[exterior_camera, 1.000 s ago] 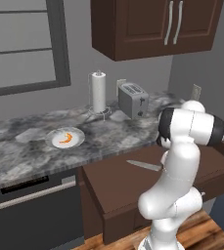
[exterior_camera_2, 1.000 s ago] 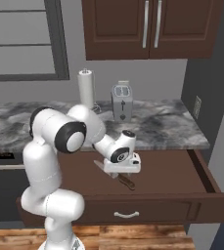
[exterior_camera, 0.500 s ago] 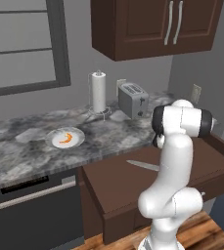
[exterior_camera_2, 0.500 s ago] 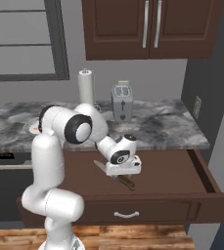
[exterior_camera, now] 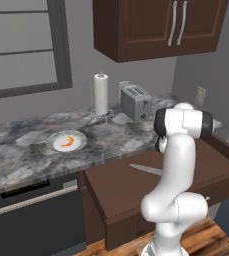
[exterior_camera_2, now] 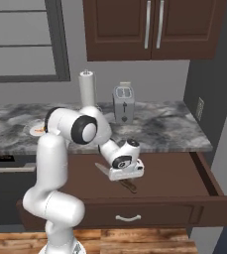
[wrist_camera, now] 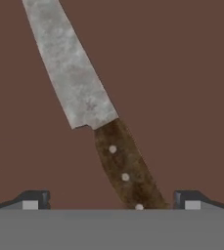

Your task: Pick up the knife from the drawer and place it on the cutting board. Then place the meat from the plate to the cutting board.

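The knife [wrist_camera: 91, 112] lies flat on the floor of the open drawer [exterior_camera_2: 174, 176], its silver blade [exterior_camera: 145, 169] pointing left and its brown wooden handle [wrist_camera: 125, 171] toward my hand. My gripper [exterior_camera_2: 126, 173] hangs low over the handle and points down into the drawer. It is open, with the fingertips [wrist_camera: 33, 200] wide apart on either side of the handle's end and not touching it. The orange-red meat [exterior_camera: 68, 142] rests on the white plate [exterior_camera: 54, 145] on the counter to the left. The cutting board is out of view.
A paper towel roll [exterior_camera: 101, 94] and a toaster [exterior_camera: 136, 102] stand at the back of the marble counter [exterior_camera: 16, 165]. Dark upper cabinets [exterior_camera_2: 149, 27] hang above. The drawer's front with its curved handle [exterior_camera_2: 128, 217] juts toward the base.
The arm's elbow and upper links have swung forward and a little higher, while the hand stays low over the knife handle. The knife has not moved.
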